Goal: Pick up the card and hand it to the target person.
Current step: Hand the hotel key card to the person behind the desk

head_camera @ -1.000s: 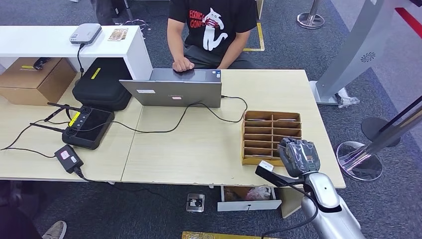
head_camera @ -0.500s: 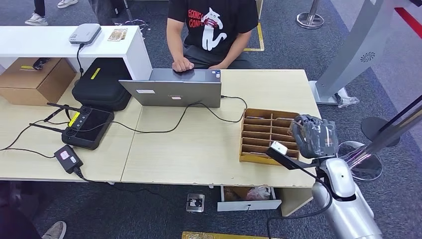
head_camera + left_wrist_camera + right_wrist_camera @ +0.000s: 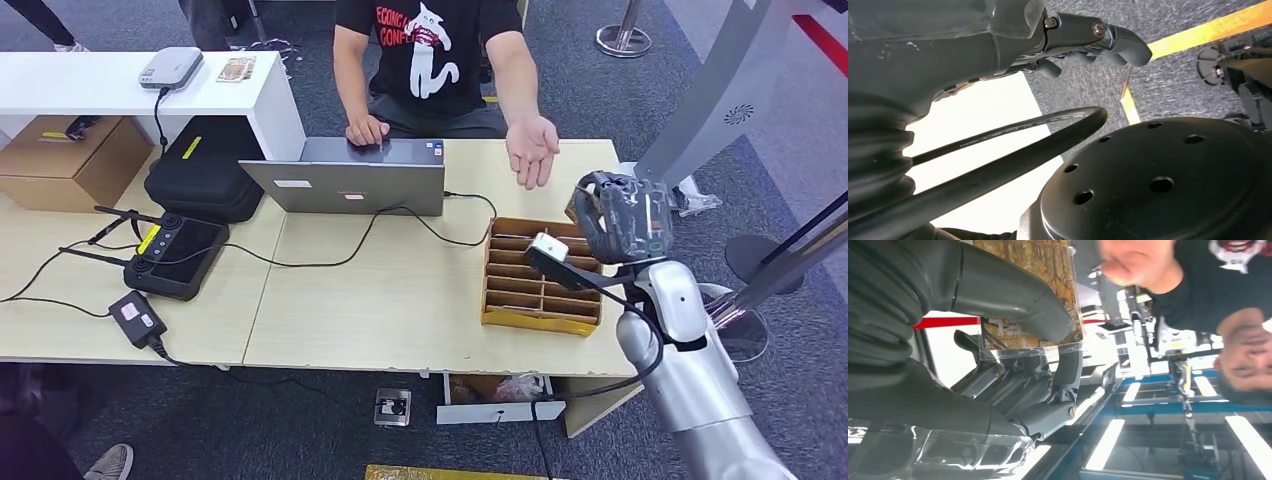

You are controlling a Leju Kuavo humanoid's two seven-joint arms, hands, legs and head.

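- The card is a flat piece printed with a brown and gold woodland-like pattern, with a pale number on a dark patch near one edge and a clear glossy margin.
- The right hand holds the card, thick grey thumb pressed on its face and darker fingers behind it.
- This hand is raised above the wooden slotted box on the worktop.
- The person's open palm is held out near the right hand, apart from it.
- The left hand hangs over carpet; whether its fingers are apart or together I cannot tell.
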